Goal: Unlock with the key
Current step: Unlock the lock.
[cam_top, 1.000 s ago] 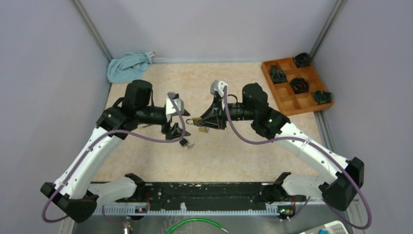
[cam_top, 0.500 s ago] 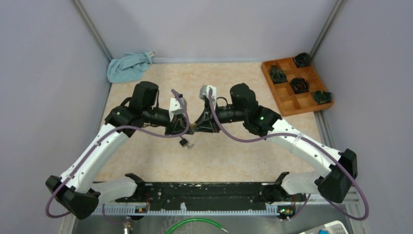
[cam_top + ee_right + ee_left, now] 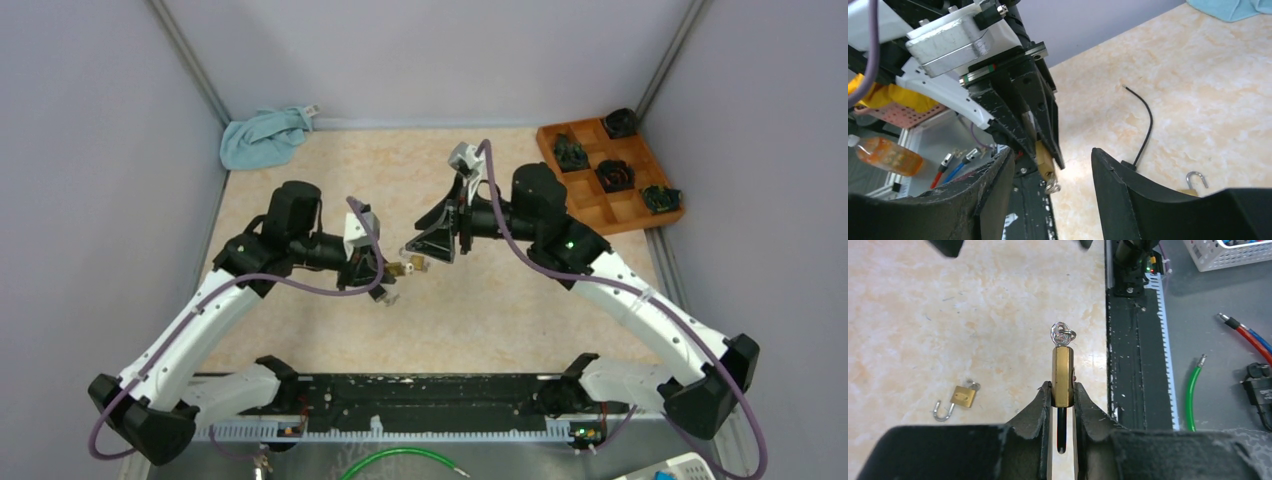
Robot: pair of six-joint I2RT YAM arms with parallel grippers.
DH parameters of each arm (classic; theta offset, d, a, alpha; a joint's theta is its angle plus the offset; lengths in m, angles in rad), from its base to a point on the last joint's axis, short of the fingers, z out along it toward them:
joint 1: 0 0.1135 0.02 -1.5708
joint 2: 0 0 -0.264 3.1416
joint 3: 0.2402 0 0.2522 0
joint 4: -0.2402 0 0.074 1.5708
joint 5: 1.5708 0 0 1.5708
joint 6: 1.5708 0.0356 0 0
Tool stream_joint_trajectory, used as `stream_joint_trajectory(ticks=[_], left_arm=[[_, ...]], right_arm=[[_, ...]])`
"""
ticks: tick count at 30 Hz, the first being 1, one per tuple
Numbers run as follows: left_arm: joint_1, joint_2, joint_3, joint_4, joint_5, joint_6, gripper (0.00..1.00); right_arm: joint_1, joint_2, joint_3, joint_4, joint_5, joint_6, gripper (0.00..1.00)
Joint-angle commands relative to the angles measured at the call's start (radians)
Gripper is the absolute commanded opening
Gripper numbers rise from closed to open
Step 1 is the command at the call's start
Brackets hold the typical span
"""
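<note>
A brass padlock [image 3: 1062, 376] is clamped edge-on between the pads of my left gripper [image 3: 1062, 392], which is shut on it. A small silver key [image 3: 1061, 335] sticks out of the lock's far end, and the dark shackle points back between the fingers. From above, the padlock [image 3: 400, 268] hangs over the table's middle with the key [image 3: 416, 264] pointing right. My right gripper [image 3: 1052, 159] stands open, its jaws clear of the padlock [image 3: 1043, 161] and key [image 3: 1051, 187]. In the top view the right gripper [image 3: 422, 247] sits just above and right of the lock.
A second brass padlock [image 3: 962, 396] with its shackle swung open lies on the table below; its shackle [image 3: 1196, 178] also shows beside a thin black cable [image 3: 1146, 125]. A blue cloth [image 3: 262, 137] lies at the back left. A wooden compartment tray [image 3: 590, 205] stands at the back right.
The padlock has passed from my right gripper to my left. The left closed on it, then the right opened and drew back up and to the right.
</note>
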Motion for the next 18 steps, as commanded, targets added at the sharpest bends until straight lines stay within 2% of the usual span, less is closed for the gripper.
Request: stream_joint_trajectory(ticks=[1,6,12,18], left_arm=[[-0.001,-0.07,-0.019,0.146,-0.058,-0.027,0.0],[-0.001,-0.09,-0.004,0.224,-0.165,0.06,0.0],[-0.001,-0.074,0.022,0.203,-0.122,0.085,0.0],[-0.001,-0.078,0.017,0.203,-0.1,0.073,0.0]], right_arm=[[-0.005,-0.055,0.007,-0.034,0.041,0.122,0.56],[-0.013,-0.013,0.04,-0.128,0.031,0.193,0.46],[-0.013,-0.018,0.014,-0.068,0.014,0.187,0.43],[-0.013,-0.013,0.008,-0.038,-0.003,0.186,0.33]])
